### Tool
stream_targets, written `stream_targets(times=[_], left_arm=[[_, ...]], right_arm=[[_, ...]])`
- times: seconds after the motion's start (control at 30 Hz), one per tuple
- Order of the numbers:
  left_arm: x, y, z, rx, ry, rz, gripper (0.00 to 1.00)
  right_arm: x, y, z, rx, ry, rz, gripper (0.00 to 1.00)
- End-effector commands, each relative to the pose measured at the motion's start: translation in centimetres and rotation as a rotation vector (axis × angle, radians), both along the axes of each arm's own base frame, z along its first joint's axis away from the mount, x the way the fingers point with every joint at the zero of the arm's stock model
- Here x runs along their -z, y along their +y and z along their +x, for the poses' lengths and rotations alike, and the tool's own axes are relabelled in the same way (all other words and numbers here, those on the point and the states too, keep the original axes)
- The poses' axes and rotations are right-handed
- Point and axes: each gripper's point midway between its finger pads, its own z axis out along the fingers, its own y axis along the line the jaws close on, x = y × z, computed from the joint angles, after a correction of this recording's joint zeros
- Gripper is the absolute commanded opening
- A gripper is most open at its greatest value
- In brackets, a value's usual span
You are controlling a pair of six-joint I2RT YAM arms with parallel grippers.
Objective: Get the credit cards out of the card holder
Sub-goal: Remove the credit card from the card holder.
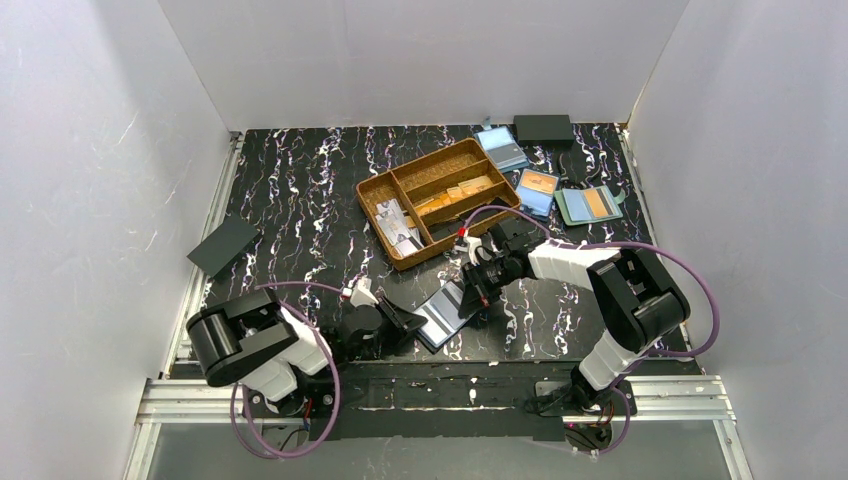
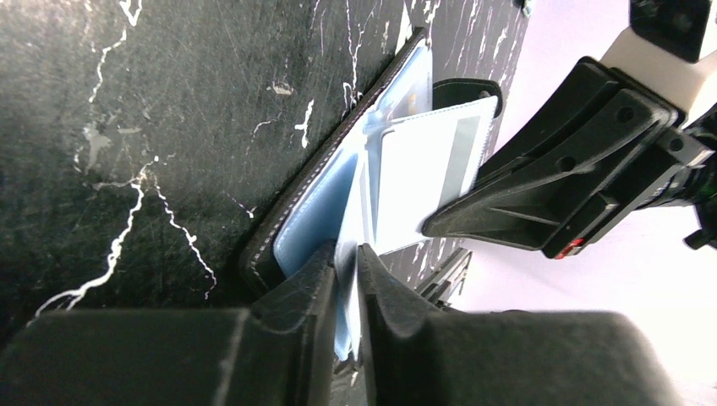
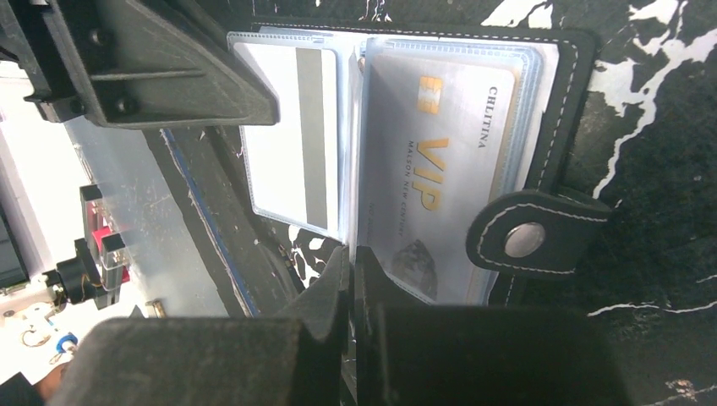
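Open card holder (image 1: 445, 313) lay on worktop (image 1: 300, 200), long axis diagonal, near-left to far-right. Left gripper (image 2: 348, 254) pinched its inner edge; right gripper (image 3: 353, 258) fully closed, apparently gripping it too.

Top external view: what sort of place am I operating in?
Probably a purpose-built robot test booth: plain white walls box in a black marbled table, with an aluminium frame along its near edge.

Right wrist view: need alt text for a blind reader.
Open black card holder, clear sleeves showing a silver VIP card and a white striped card. The right end effector, shut, meets the sleeves' bottom edge; the left end effector shows upper left.
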Motion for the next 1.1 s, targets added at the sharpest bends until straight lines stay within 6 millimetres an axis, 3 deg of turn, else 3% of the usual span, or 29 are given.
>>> stream_targets(times=[0.0, 0.13, 0.33, 0.57, 0.7, 1.07], left_arm=[[0.2, 0.0, 0.3, 0.025, -0.060, 0.026, 0.09], [-0.6, -0.9, 0.4, 0.117, -0.186, 0.029, 0.02], [-1.1, -3.6, -0.7, 0.369, -0.292, 0.024, 0.00], [-3.3, -5.9, -0.7, 0.537, -0.466, 0.069, 0.00], [-4.6, -6.9, -0.4, 0.616, -0.515, 0.126, 0.00], [-6.4, -7.1, -0.8, 0.690, -0.654, 0.138, 0.00]], right_arm=[[-1.5, 0.4, 1.6, 0.008, -0.070, 0.030, 0.01], [-2.7, 0.3, 1.6, -0.043, -0.100, 0.072, 0.04], [-6.4, -1.8, 1.1, -0.207, -0.190, 0.218, 0.46], [-10.0, -2.9, -0.2, -0.309, -0.364, 0.364, 0.65], [-11.3, -2.8, -1.9, -0.361, -0.389, 0.471, 0.70], [-10.1, -3.0, -2.6, -0.398, -0.342, 0.487, 0.69]])
